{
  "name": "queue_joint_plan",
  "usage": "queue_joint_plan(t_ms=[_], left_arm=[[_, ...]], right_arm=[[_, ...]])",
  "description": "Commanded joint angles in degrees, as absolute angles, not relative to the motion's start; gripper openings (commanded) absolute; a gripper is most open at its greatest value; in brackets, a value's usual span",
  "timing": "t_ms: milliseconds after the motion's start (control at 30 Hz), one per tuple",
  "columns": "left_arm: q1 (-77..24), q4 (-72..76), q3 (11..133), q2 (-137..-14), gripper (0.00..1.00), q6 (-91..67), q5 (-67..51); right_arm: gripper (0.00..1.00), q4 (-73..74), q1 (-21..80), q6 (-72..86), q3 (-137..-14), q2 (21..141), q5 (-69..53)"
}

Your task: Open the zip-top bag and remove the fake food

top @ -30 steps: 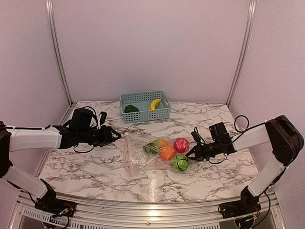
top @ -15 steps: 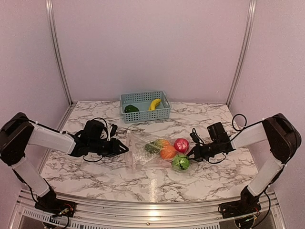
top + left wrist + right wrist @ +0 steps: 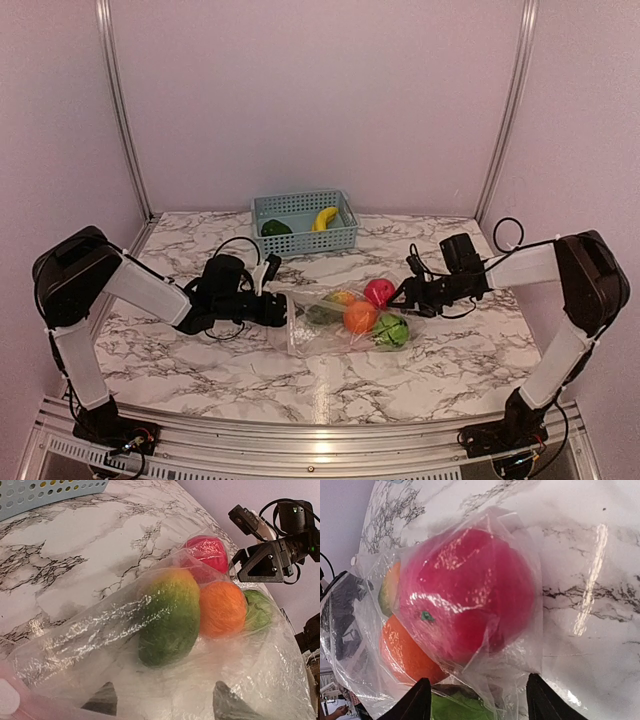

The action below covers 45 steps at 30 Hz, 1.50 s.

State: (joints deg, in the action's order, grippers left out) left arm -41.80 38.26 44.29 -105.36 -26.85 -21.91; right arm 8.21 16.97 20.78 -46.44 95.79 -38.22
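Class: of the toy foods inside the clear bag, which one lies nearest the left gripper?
The green-and-yellow fruit, leftmost in the bag, just ahead of the left gripper; the orange fruit, red fruit and leafy piece sit farther right.

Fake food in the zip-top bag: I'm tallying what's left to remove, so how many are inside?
4: orange fruit in the middle, green-yellow piece left of it, red fruit behind it, leafy green piece to its right. More may be hidden.
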Motion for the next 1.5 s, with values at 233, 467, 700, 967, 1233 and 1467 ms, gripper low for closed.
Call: queue_joint_plan(t_ms=[233,467,700,967,1233,1467], left_arm=[[-44.8,39.6,49.2,-111.1,0.77,-8.9,-20.5],[-46.9,39.9,52.9,-114.5,0.78,-5.0,-18.0],[-48.5,34.3,60.4,-118.9,0.81,-0.9,-14.4],[-49.1,30.8,66.5,-122.4,0.92,2.1,-10.4],[-49.1,23.4,75.2,-127.1,0.85,6.1,-8.6],[-49.1,19.5,78.1,-128.6,0.57,9.9,-12.3]], right_arm=[[0.66,10.6,14.9,21.3,-57.3,102.7,-38.0],[0.62,11.8,14.9,19.2,-59.0,106.2,-38.2],[0.59,14.2,14.9,15.9,-61.0,108.2,-39.2],[0.54,16.9,14.9,12.5,-62.1,110.3,-39.6],[0.42,20.2,14.9,9.5,-64.1,111.6,-38.2],[0.2,21.7,14.6,8.1,-65.2,112.6,-37.7]])
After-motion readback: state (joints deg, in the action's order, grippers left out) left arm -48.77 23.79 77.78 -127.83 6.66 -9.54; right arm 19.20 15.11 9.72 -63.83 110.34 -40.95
